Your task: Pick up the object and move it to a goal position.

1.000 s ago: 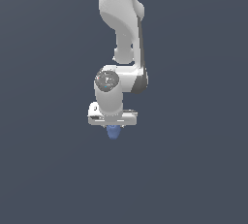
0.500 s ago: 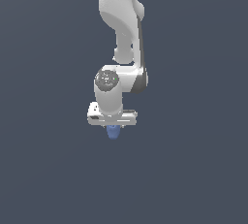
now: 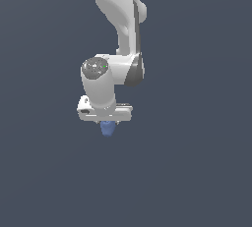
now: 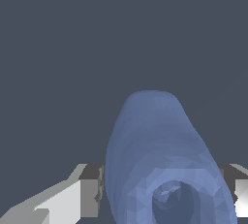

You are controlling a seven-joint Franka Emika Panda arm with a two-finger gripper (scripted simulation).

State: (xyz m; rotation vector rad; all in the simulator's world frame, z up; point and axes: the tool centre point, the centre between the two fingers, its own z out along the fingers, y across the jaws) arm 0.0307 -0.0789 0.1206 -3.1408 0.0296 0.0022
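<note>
The object (image 3: 107,129) is a small blue-violet rounded lump that hangs just under the white gripper (image 3: 107,125) in the exterior view. In the wrist view the object (image 4: 160,165) fills the space between the two fingers (image 4: 89,189), with a dimple on its near face. The gripper is shut on the object, with a finger pressed to each side of it. The gripper and object are raised above the flat grey surface. The fingertips are mostly hidden by the gripper body in the exterior view.
The white arm (image 3: 120,19) comes down from the top of the exterior view. A plain dark grey-blue surface (image 3: 197,172) lies all around. No other objects or goal marker show.
The arm with the held object has shifted slightly toward the exterior view's left. The grip on the object is the same.
</note>
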